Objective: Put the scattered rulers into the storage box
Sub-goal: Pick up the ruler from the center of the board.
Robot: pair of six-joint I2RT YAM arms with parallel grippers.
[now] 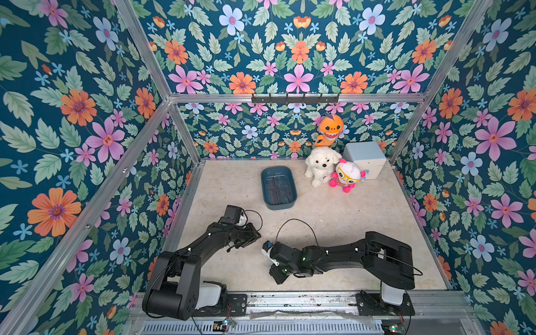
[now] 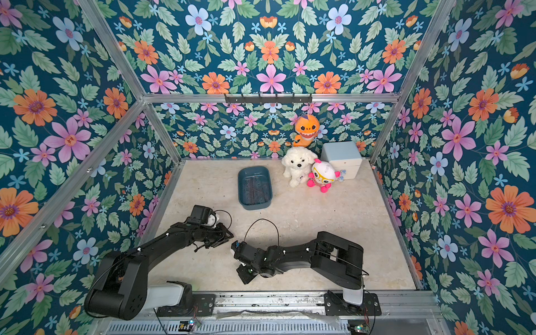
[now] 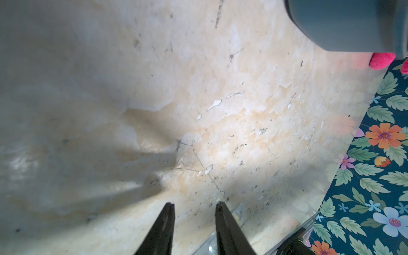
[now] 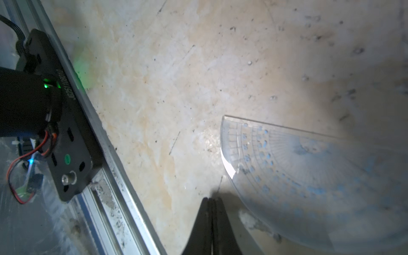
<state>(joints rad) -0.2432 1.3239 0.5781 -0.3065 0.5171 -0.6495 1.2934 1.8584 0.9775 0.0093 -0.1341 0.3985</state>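
The storage box [image 1: 291,203], a shallow teal tub, stands at the middle back of the table in both top views, with faint pinkish rulers [image 1: 278,188] lying flat inside it. In the right wrist view a clear semicircular protractor [image 4: 309,176] with blue markings lies flat on the table beside my right gripper [image 4: 212,198]. That gripper is shut with nothing between its jaws and sits low near the table's front. My left gripper [image 3: 195,205] hovers open over bare table in front of the storage box [image 3: 344,24]. The top views do not show the protractor.
A white plush dog [image 1: 322,165], a pink-and-white plush doll [image 1: 346,175], an orange plush [image 1: 329,130] and a pale blue cube container [image 1: 367,159] crowd the back right. An aluminium rail [image 4: 110,154] with a black mount runs along the front edge. Flowered walls enclose the table.
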